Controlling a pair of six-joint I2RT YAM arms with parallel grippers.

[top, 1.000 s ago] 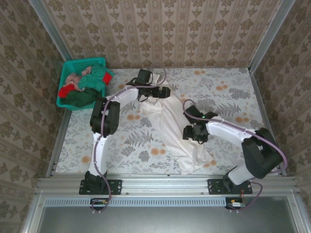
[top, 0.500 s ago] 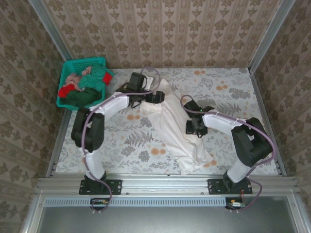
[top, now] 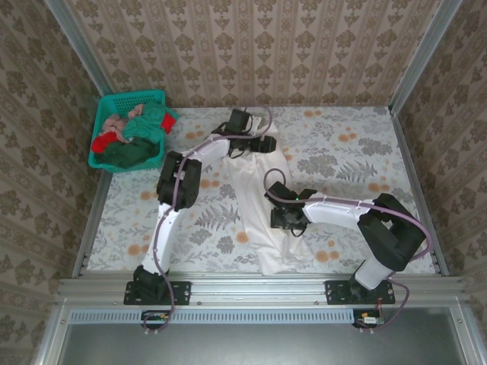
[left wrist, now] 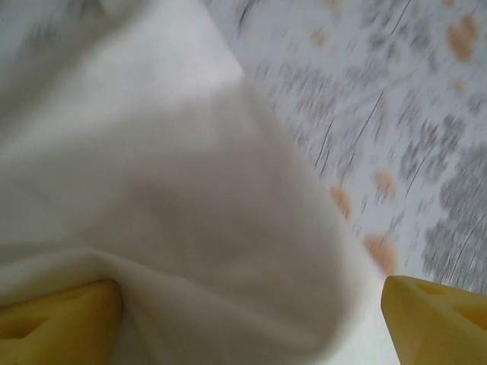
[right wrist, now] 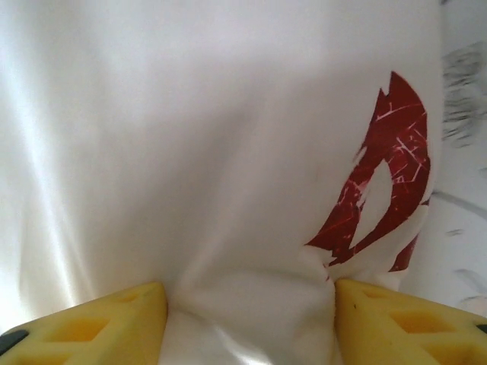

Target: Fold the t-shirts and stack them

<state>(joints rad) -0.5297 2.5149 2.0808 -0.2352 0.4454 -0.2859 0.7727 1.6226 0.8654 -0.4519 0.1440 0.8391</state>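
Left gripper [left wrist: 251, 289] stands wide apart over a fold of the white t-shirt [top: 255, 201]. The right gripper [right wrist: 249, 293] straddles puckered cloth beside a red print [right wrist: 384, 175]; I cannot tell whether it pinches. The shirt lies rumpled mid-table [top: 358, 152], and coloured shirts [top: 133, 135] fill the basket [top: 129, 97] at the far left.

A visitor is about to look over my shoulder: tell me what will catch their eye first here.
The big white t-shirt sprawls lengthwise down the middle of the flowered table, with the left pincer at its far end and the right pincer on its middle. Next come the jagged red print on the cloth in the right wrist view, and the teal basket heaped with coloured shirts at the far left corner.
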